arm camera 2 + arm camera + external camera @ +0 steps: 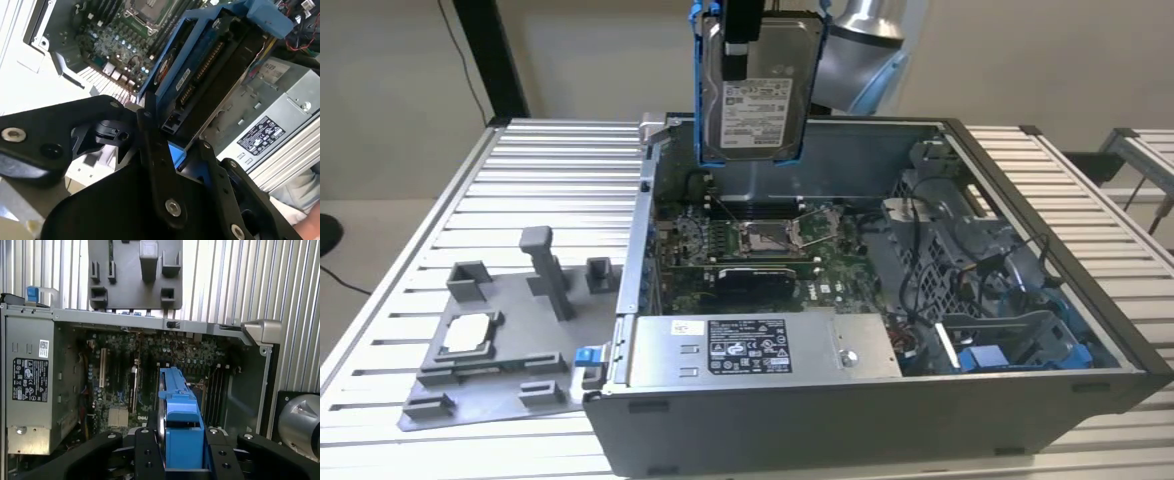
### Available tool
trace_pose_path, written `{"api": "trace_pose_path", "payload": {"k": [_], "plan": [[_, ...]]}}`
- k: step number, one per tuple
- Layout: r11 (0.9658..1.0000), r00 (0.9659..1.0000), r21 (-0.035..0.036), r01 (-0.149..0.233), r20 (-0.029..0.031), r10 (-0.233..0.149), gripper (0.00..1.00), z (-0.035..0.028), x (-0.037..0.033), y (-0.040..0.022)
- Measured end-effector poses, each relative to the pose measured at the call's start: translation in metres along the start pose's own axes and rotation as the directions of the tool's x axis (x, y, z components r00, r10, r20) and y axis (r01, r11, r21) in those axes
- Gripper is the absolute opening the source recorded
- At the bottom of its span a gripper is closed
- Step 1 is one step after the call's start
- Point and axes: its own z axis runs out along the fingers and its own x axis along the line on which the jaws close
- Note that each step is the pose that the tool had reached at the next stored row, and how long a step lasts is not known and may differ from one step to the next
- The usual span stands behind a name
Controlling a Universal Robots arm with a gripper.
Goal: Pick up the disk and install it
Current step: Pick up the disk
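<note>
Slatted metal counter (520, 170) carried an open computer case (881, 410) lying on its side. Over the case's far wall hung the disk (754, 95) in its blue carrier, upright, its long axis vertical and running straight down from the jaws. These were clamped across its flat faces at the upper end. Its lower edge looked clear of the motherboard (761, 240) below.

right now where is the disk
In the exterior view the disk hangs upright at top centre, clamped in the tool, above the open computer case and its motherboard.
</note>
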Motion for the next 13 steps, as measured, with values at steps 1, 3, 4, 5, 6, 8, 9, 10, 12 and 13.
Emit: {"api": "trace_pose_path", "payload": {"k": [1, 3, 4, 5, 6, 8, 9, 10, 12, 13], "plan": [[1.0, 1.0, 0.0001, 0.0, 0.0, 0.0, 0.0, 0.0, 0.0001, -0.0007], [1.0, 1.0, 0.0003, 0.0, 0.0001, 0.0, 0.0, 0.0001, 0.0001, -0.001], [1.0, 1.0, 0.0003, 0.0, 0.0002, 0.0, 0.0, 0.0001, 0.0001, -0.001], [1.0, 1.0, 0.0002, 0.0, 0.0, 0.0, 0.0, 0.0001, 0.0001, -0.0011], [1.0, 1.0, 0.0002, 0.0, 0.0, 0.0, 0.0, 0.0001, 0.0001, -0.0011], [1.0, 1.0, 0.0003, 0.0, 0.0001, 0.0, 0.0, 0.0001, 0.0001, -0.0012], [1.0, 1.0, 0.0004, 0.0, 0.0002, 0.0, 0.0, 0.0, 0.0001, -0.0012], [1.0, 1.0, 0.0004, 0.0, 0.0001, 0.0, 0.0, -0.0007, 0.0, -0.0012], [1.0, 1.0, 0.0004, 0.0, 0.0, 0.0, 0.0, -0.0051, -0.0003, -0.0013], [1.0, 1.0, 0.0003, 0.0, 0.0, 0.0, 0.0, -0.0084, -0.0005, -0.0013]]}}
